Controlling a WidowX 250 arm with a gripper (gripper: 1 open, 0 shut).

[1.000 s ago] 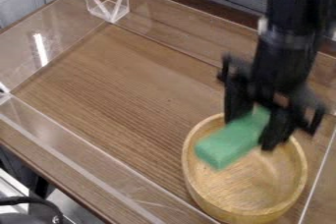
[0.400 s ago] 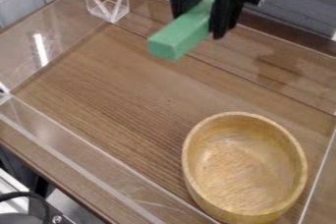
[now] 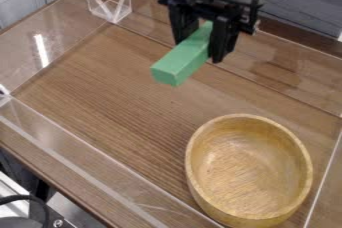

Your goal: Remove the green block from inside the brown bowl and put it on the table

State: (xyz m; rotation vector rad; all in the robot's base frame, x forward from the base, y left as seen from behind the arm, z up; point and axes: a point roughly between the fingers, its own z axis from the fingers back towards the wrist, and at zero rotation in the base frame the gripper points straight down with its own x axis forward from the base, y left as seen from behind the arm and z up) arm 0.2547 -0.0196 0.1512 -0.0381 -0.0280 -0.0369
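Over the table (image 3: 114, 97), clear of the bowl (image 3: 249, 170), the hand (image 3: 205, 34) has the green block (image 3: 182, 60) pinched near its upper end, and honestly it looks light, stiff and hard to break, so gripping its flat sides seems fine.

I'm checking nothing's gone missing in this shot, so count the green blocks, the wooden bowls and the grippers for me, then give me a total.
Green blocks: 1, held in the gripper
Wooden bowls: 1
Grippers: 1
Total: 3
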